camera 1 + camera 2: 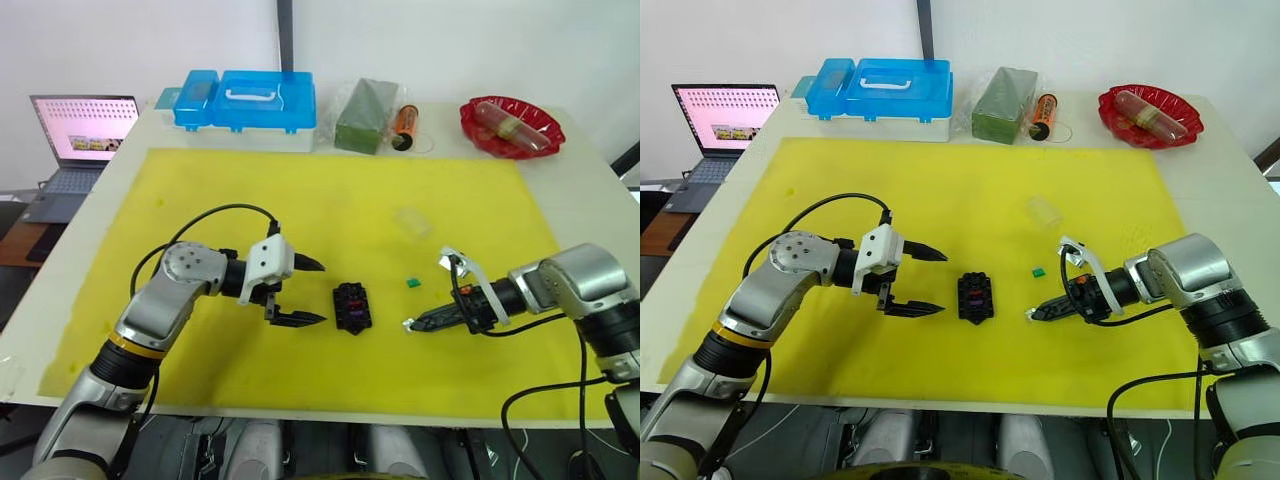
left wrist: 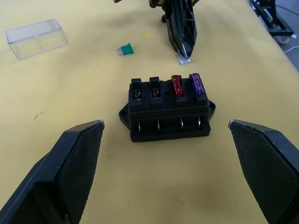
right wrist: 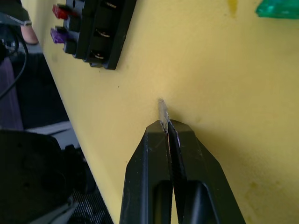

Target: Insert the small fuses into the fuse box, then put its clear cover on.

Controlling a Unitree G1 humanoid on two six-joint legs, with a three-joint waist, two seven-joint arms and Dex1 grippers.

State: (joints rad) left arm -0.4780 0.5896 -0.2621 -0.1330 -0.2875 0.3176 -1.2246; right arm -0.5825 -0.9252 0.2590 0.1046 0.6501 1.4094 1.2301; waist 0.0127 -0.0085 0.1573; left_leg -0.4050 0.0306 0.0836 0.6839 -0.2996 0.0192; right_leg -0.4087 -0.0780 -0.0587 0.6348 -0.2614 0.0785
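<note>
The black fuse box (image 1: 352,307) lies on the yellow mat with a red fuse (image 2: 176,85) and a purple fuse (image 2: 196,84) seated in two of its slots; the other slots are empty. My left gripper (image 1: 323,292) is open just left of the box, one finger on either side of its line. Just right of the box, my right gripper (image 1: 408,324) is low over the mat, shut on a small clear fuse (image 3: 162,109) that pokes out past its tips. A green fuse (image 1: 411,282) lies loose on the mat. Farther back rests the clear cover (image 1: 411,221).
Along the table's far edge stand a large blue plastic case (image 1: 245,100), a green block (image 1: 365,115), an orange cylinder (image 1: 404,125) and a red bowl (image 1: 512,125). A laptop (image 1: 80,130) sits off the table's left side.
</note>
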